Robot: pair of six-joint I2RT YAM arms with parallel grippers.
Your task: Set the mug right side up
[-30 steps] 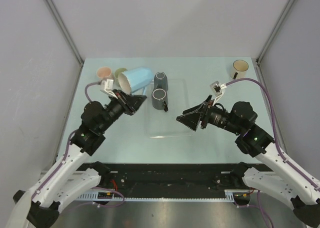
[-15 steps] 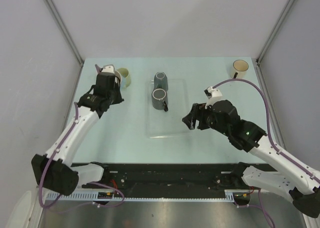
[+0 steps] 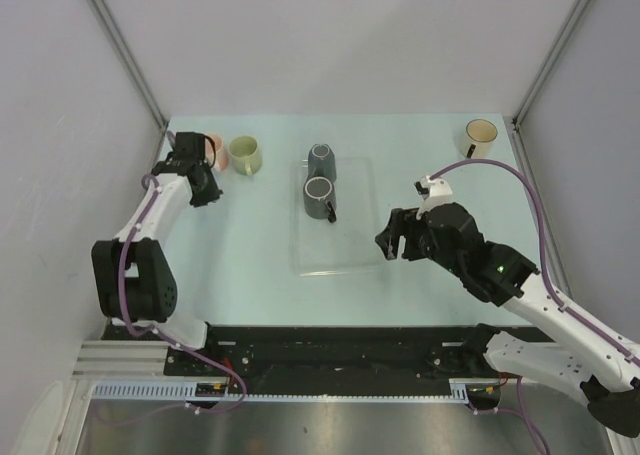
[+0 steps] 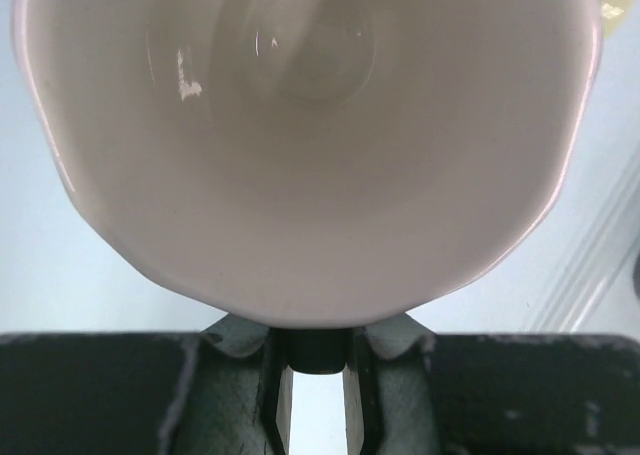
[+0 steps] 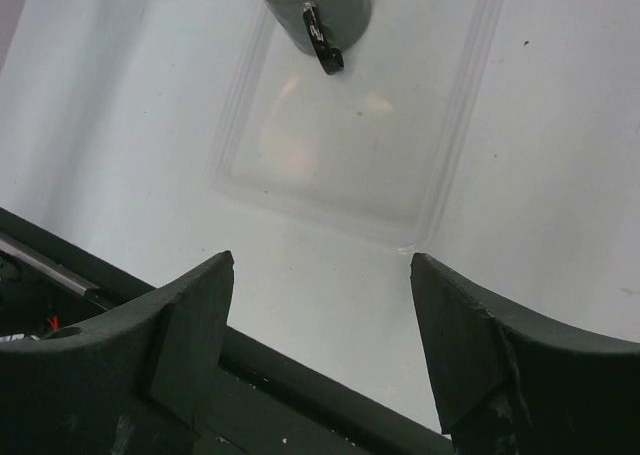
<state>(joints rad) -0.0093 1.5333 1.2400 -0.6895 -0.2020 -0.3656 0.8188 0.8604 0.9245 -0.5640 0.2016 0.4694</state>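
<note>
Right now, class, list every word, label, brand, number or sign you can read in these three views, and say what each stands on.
No text can be read in any view.
On the pale pink ceramic mug: nothing, its inside is plain.
On the dark grey mug: pale flecks on its black handle, too small to read.
On the clear plastic tray: no print.

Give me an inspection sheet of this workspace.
Surface: pale green table.
Job's things: pink mug at the left gripper, opening facing the wrist camera.
Clutter: green mug; two grey mugs on a clear tray; cream mug far right.
Grippers: left, grip unclear; right gripper open, empty, over the tray's edge.
Cables: purple cables along both arms.
Surroundings: grey walls.
</note>
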